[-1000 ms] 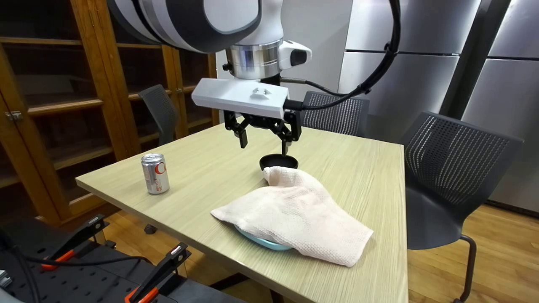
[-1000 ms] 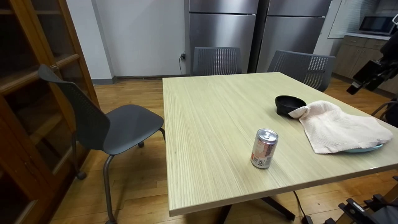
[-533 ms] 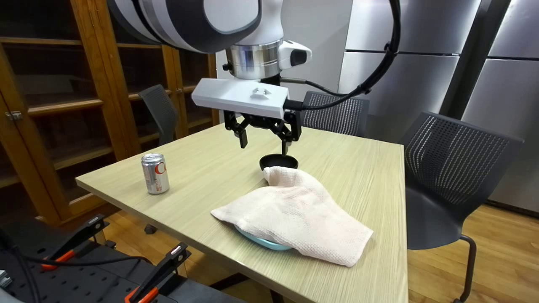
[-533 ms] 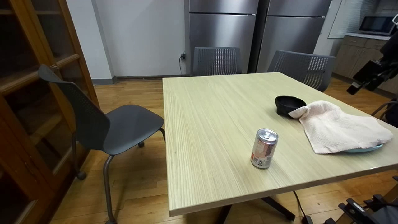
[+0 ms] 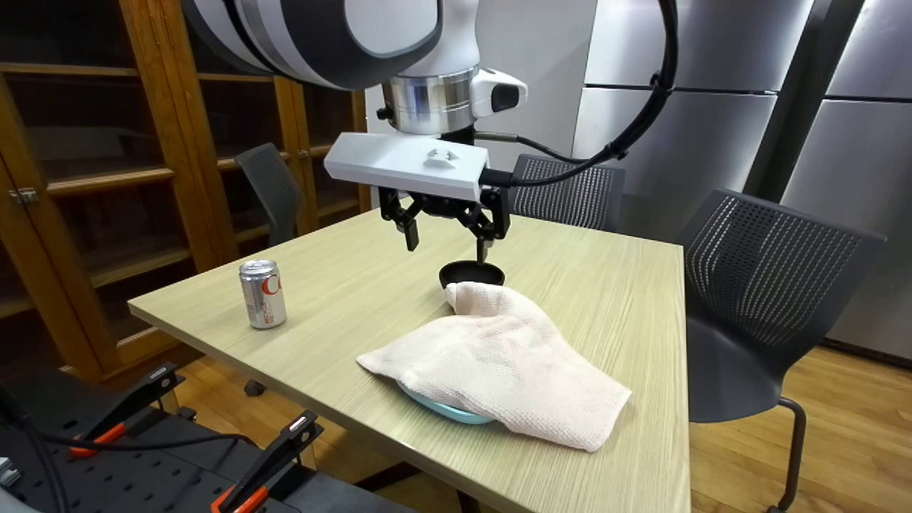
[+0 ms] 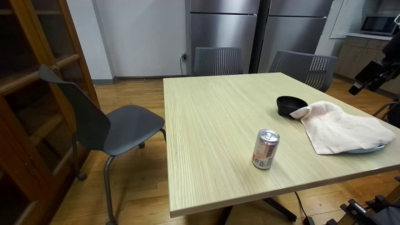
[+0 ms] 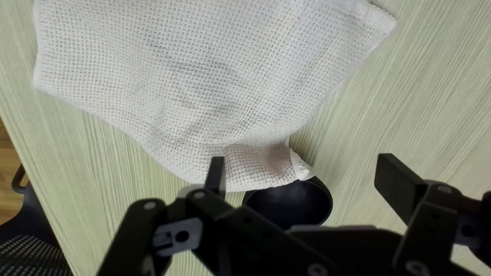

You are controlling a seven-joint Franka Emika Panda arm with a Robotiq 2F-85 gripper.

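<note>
My gripper [image 5: 447, 245], spread and empty, hangs clear of the bowl [image 6: 285, 109] and the towel [image 5: 506, 367] crowding it on the table [image 5: 342, 303], so an off-centre descent could tip or drag them.

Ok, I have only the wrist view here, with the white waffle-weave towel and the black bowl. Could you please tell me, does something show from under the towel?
Observer: Yes, in both exterior views the edge of a light-blue plate sticks out from under the towel.
Operator: Thank you. Is there also some other object on the table, outside my picture?
Observer: A silver soda can stands upright on the table.
Operator: In my picture one of the fingers overlaps the towel. Do they touch?
Observer: No, in both exterior views a gap shows between the fingers and the towel.
</note>
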